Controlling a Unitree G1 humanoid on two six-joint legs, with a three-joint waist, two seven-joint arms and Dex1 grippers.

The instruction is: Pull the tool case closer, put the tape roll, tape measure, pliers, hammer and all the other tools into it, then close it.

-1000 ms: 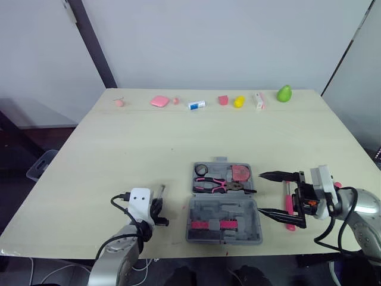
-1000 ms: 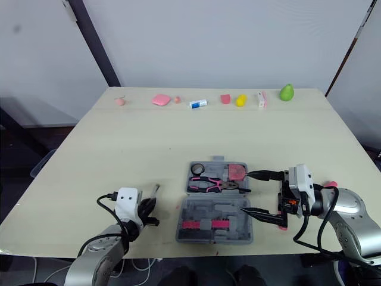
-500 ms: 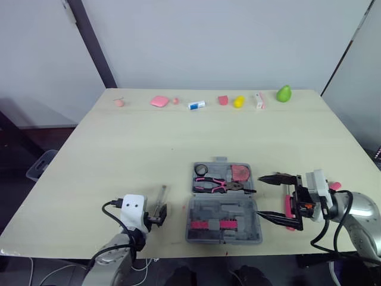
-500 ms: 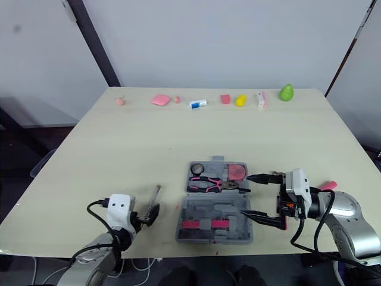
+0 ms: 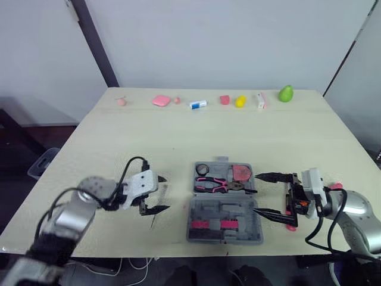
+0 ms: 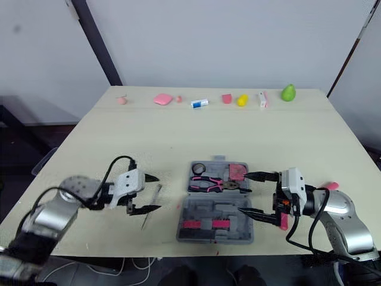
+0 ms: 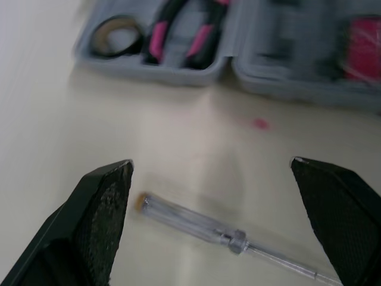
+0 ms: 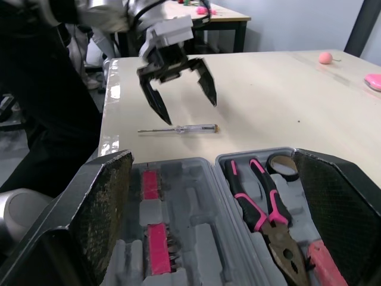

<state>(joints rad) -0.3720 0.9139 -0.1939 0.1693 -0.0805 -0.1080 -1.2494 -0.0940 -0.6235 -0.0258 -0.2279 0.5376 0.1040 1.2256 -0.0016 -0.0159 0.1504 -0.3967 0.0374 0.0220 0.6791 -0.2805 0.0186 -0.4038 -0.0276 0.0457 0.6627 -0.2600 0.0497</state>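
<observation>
two grippers hang over the pale wooden table (image 5: 178, 137). both have their fingers spread wide and hold nothing. your left gripper (image 5: 165, 193) is just left of the grey plastic tool case (image 5: 223, 208). a thin screwdriver with a clear handle (image 7: 202, 226) lies flat on the table there. in the left wrist view you can see it lying between the two black fingers (image 7: 104, 208), and they are not squeezing it.

the tool case lies open near the front edge of the table, about in the middle. its far half holds the black tape roll (image 5: 202, 169) on the left and the pink tape measure (image 5: 240, 173) on the right. the pink and black pliers (image 5: 220, 185) lie across, just in front of those two. the near half has two little pink strips (image 5: 200, 224) in its slots.

your right gripper (image 5: 257, 193) is at the right side of the case. one fingertip points at the tape measure. the other is over the right edge of the near half. a pink-handled tool (image 5: 289, 221) lies on the table just right of the case. that gripper hides part of it, so i cannot tell what tool it is.

far off at the back edge of the table sits a row of small things, with a green pear-shaped thing (image 5: 286, 93) at its right end.
</observation>
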